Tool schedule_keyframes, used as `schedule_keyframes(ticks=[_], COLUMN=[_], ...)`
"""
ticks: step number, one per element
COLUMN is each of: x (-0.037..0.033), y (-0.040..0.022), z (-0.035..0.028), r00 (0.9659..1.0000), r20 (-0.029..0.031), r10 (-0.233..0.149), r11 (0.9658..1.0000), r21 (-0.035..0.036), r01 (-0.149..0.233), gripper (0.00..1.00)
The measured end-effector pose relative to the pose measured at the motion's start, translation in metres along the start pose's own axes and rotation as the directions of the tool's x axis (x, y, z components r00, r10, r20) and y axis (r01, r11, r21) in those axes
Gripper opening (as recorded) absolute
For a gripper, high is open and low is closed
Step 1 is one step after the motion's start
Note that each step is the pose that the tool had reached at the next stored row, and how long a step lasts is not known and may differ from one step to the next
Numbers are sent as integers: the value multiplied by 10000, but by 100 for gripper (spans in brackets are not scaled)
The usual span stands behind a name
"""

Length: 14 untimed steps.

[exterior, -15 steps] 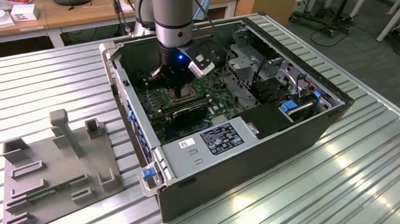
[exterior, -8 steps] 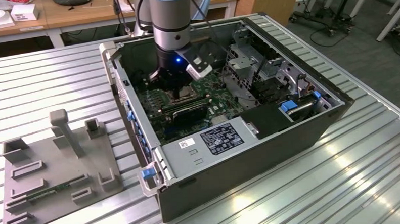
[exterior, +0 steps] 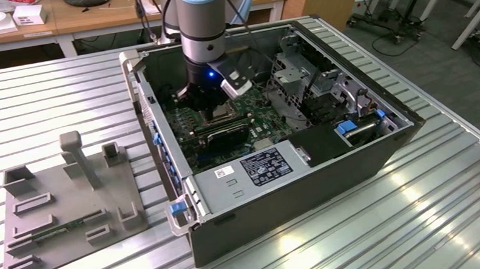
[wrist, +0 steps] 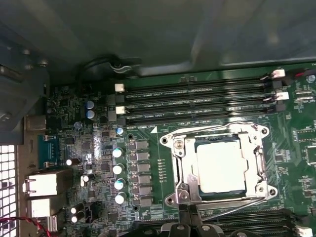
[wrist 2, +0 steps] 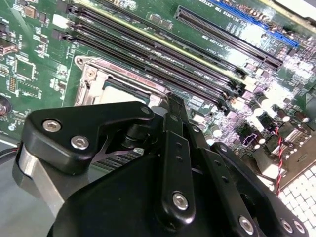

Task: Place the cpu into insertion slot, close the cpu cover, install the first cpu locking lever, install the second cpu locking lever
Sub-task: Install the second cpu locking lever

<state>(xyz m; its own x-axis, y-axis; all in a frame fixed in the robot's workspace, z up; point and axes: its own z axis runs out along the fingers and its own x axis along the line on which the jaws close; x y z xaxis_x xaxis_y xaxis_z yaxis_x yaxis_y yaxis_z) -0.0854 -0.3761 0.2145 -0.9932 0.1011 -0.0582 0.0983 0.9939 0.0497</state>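
Observation:
In the first wrist view the pale square cpu (wrist: 220, 165) lies seated in the insertion slot (wrist: 174, 144) on the green board. The silvery cpu cover (wrist: 256, 163) lies flat around it as a frame. Thin wire levers run along two sides of the slot, one on the memory-slot side (wrist: 212, 124) and one on the opposite side (wrist: 237, 210). My gripper (wrist: 189, 218) is shut with nothing between its fingers, tips close to a corner of the slot beside that second lever. The second wrist view has the gripper (wrist 2: 173, 102) just above the slot's edge (wrist 2: 94, 79). In the exterior view the gripper (exterior: 209, 105) reaches down into the case.
Long black memory slots (wrist: 197, 101) run beside the socket. Capacitors (wrist: 118, 168) and rear ports (wrist: 44, 185) stand on the other side. The open computer case (exterior: 307, 186) walls in the board, with a drive cage (exterior: 302, 77) inside. A grey fixture plate (exterior: 65, 203) lies on the table at the exterior view's left.

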Motion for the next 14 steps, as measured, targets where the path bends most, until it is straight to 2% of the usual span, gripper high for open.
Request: schedule_keyframes(ticks=[14], x=[40], y=[-9], z=[86], r00=[10000], r20=[23], r10=[-2], r11=[10000], r21=[-3], r01=[2], gripper=[11])
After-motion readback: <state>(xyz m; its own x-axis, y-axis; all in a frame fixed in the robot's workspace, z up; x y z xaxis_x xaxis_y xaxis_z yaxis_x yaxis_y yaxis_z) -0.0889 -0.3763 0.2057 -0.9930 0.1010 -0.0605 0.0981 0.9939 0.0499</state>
